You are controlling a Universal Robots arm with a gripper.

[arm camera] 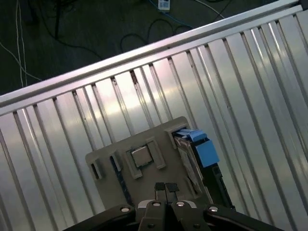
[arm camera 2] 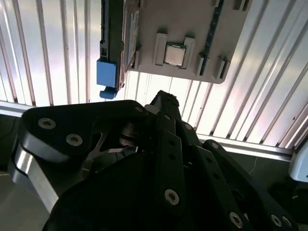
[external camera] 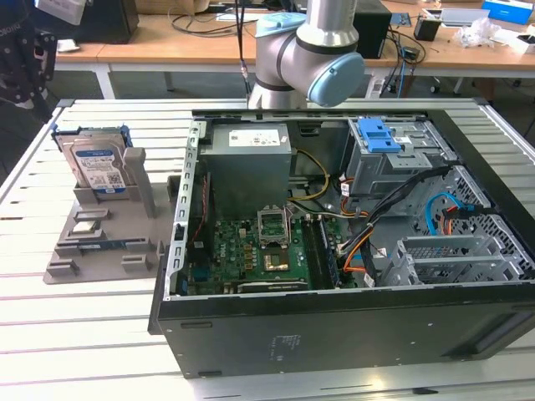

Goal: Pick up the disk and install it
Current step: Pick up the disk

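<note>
silver with a blue carrier round it, the disk (external camera: 99, 167) stands upright on its edge in a slot of the grey holder (external camera: 100, 251). the holder lies on the slatted metal table (external camera: 84, 334) at the exterior view's left, just beside the open computer case (external camera: 334, 334). you can see a small square chip (external camera: 86, 224) seated in the holder on the near side of the disk. inside the case, toward the far right, a grey drive cage (external camera: 393, 171) carries a blue latch (external camera: 380, 134), and a boxy power supply (external camera: 251, 159) sits to the left of it (the disk is outside the case, not in it). your gripper (arm camera: 166, 187) hangs above the table over the holder's edge, its fingertips pressed together with nothing between them and touching nothing. in the first wrist view the chip (arm camera: 142, 156) lies just past the tips, with the disk (arm camera: 202, 150) beside it. the second wrist view looks past the gripper (arm camera 2: 163, 98) onto the holder (arm camera 2: 192, 19), the chip (arm camera 2: 174, 53) and the disk (arm camera 2: 106, 72).
</note>
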